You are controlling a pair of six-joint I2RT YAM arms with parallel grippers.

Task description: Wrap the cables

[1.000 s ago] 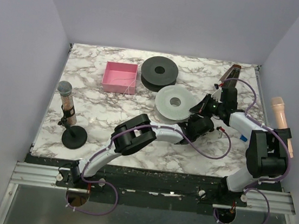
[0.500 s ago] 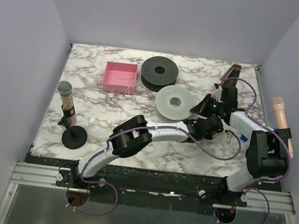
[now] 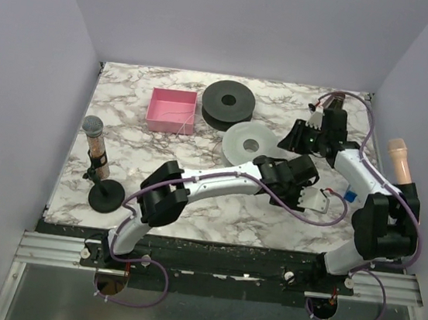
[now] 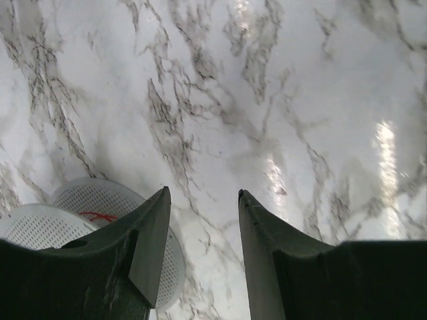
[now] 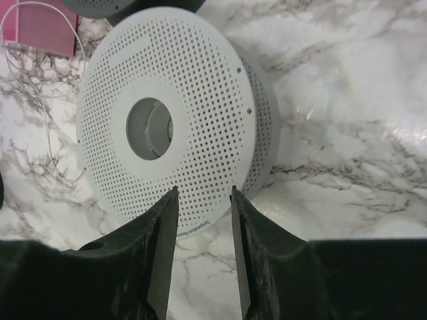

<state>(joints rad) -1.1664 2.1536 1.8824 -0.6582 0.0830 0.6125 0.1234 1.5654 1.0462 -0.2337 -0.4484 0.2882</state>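
A white perforated spool [image 3: 246, 144] lies on the marble table; it fills the right wrist view [image 5: 200, 113]. My right gripper [image 5: 203, 190] is open and empty, its fingertips just short of the spool's near rim; in the top view it [image 3: 295, 139] is right of the spool. My left gripper [image 4: 203, 193] is open and empty over bare marble, in front of and to the right of the spool [image 3: 304, 188]. A short red strand of cable [image 4: 97, 215] shows on the spool's edge [image 4: 60, 220] behind my left finger. A thin pale wire [image 5: 48, 120] loops out of the pink box.
A pink box [image 3: 172, 110] and a black spool [image 3: 228, 100] stand at the back. A microphone on a black stand [image 3: 98, 163] is at the left. A peach microphone [image 3: 401, 161] leans at the right wall. A brown object [image 3: 334, 101] lies at the far right.
My left arm has stretched further right, past the white spool. My right gripper has moved only slightly, staying near the white spool. The spool has stayed in place.
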